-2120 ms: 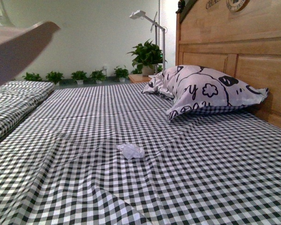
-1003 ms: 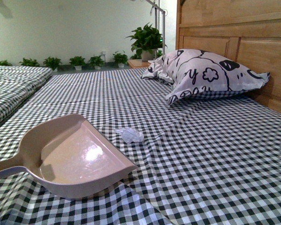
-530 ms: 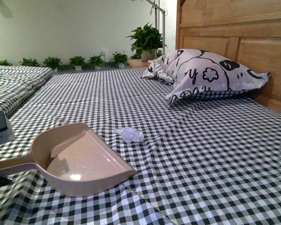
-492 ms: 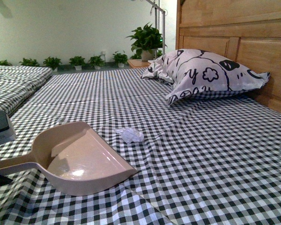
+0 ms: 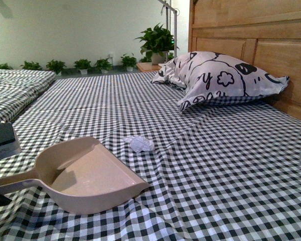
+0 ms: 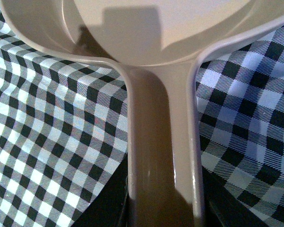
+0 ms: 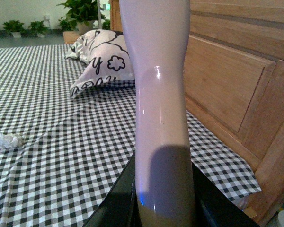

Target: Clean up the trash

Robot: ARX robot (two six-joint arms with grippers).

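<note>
Just one trash (image 5: 139, 143), one dustpan (image 5: 90, 175), one pillow (image 5: 220, 80), one white handle (image 7: 161, 118)

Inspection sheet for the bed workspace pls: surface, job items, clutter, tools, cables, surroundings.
Surface: checked bedsheet, wrinkled around the middle.
Job's things: crumpled white wad lies on the sheet just beyond the beige dustpan, not touching it; the pan looks empty.
Clutter: patterned pillow beside the wooden headboard.
Tools: left tool shut on the beige dustpan by its handle; right tool shut on a pale handle, its head out of view.
Cables: nothing seen.
Surroundings: potted plants by the far wall; more checked bedding on the left.
</note>
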